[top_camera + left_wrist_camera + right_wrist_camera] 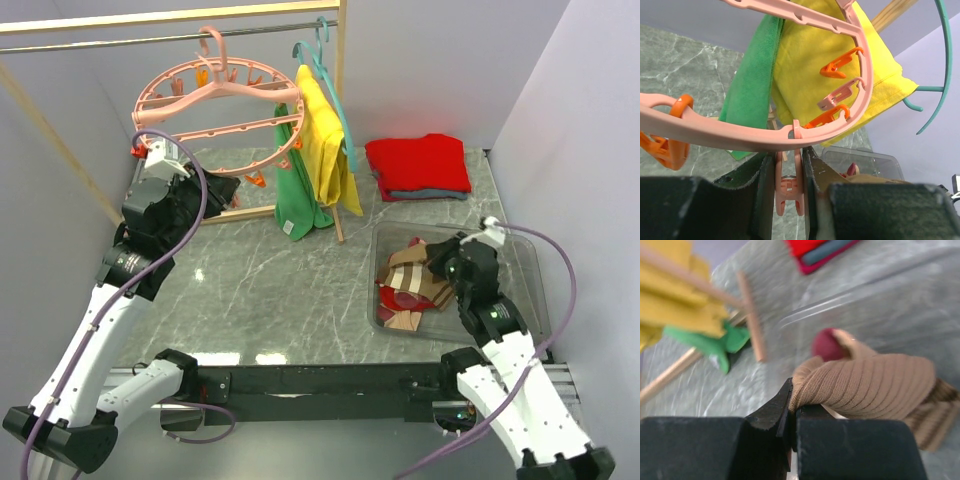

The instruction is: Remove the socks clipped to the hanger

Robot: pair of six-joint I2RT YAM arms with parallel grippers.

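The right end effector (792, 412) holds a tan sock (865, 385) tight over the clear bin (530, 262); next it should let go. Farther back, the left end effector (788, 165) pinches a pink clip (788, 192) on the hanger (740, 132). No sock shows there.

Worktop (300, 290) is finished in grey marble pattern, glossy; overhead light is reflected in bright patches at its near left. It is enclosed by plain pale lavender walls (440, 60) at back and both sides. A light wooden frame (341, 80) is set at the back, with a metal rail (100, 42) carried across its top.
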